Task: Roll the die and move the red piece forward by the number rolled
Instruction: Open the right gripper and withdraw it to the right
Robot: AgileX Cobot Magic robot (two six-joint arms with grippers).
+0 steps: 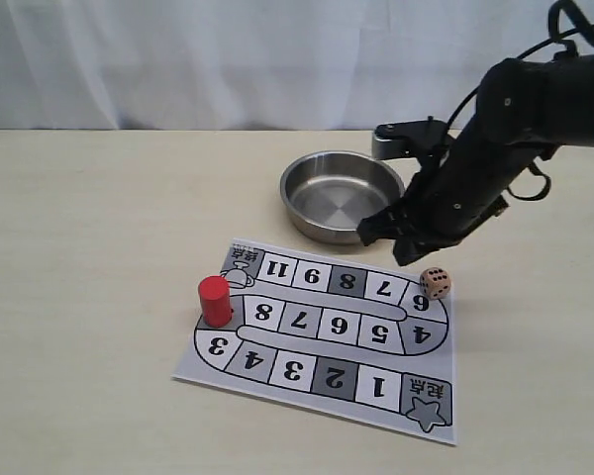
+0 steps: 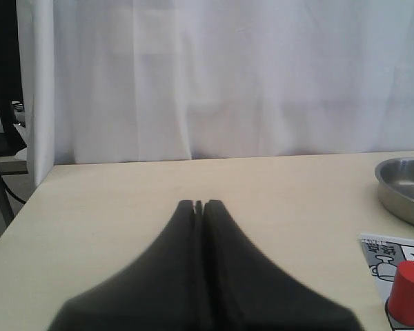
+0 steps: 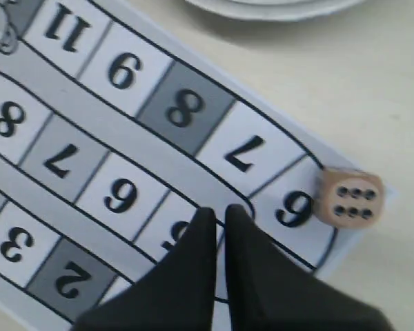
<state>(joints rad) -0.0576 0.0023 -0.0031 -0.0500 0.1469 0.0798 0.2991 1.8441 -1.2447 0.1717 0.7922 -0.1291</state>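
The die (image 1: 436, 283) lies on the right edge of the numbered paper board (image 1: 322, 297), beside a square marked 6. Seen from the right wrist, the die (image 3: 348, 197) shows six pips on top. The red piece (image 1: 215, 301) stands upright on the board's left side and also shows in the left wrist view (image 2: 408, 293). My right gripper (image 1: 404, 255) hovers above the board just left of the die, and its fingers (image 3: 219, 210) are shut with only a thin slit and nothing between them. The left gripper (image 2: 199, 205) is shut and empty over bare table.
A steel bowl (image 1: 342, 195) sits behind the board, under the right arm, and its rim (image 2: 403, 189) shows in the left wrist view. A white curtain closes off the back. The light table (image 1: 99, 247) spreads left of the board.
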